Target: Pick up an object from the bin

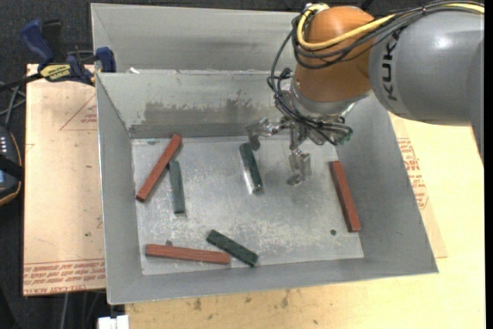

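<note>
Gripper (296, 172): low over bare floor of the bin (192, 42), right of centre, under the orange wrist cover.
Gripper state: cannot tell whether it is open or closed; nothing shows in its grasp.
Nearest thing: dark green stick (250, 168), lying flat just left of the gripper, near the bin's middle.
Its long axis: runs from the back wall toward the front edge, the near end leaning slightly right.
Right side: red stick (344, 195), near the right wall, long axis back to front, near end tilted right.
Left side: red-brown stick (159, 167) slanting toward the back, and a second green stick (177, 186) just beside it.
Front edge: red stick (187, 254) lying almost along the edge, a short dark green stick (232, 248) at its right end.
</note>
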`<control>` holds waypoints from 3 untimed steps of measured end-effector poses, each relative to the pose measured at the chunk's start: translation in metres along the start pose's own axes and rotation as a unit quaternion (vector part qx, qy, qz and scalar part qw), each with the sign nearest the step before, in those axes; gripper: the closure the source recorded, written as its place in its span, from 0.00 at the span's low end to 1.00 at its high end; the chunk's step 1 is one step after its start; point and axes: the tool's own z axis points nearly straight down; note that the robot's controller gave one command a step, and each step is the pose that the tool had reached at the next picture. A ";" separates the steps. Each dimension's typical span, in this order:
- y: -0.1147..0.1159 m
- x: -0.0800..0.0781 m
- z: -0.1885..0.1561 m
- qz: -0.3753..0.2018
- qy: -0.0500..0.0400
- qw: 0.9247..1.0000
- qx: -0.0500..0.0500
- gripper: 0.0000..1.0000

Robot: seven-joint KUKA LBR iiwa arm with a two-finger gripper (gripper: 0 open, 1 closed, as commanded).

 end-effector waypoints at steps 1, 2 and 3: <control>0.003 -0.013 -0.001 -0.053 -0.001 0.999 0.001 0.00; 0.016 -0.013 0.035 -0.186 0.000 0.983 0.000 0.00; 0.015 -0.027 0.052 -0.431 0.000 0.902 0.000 1.00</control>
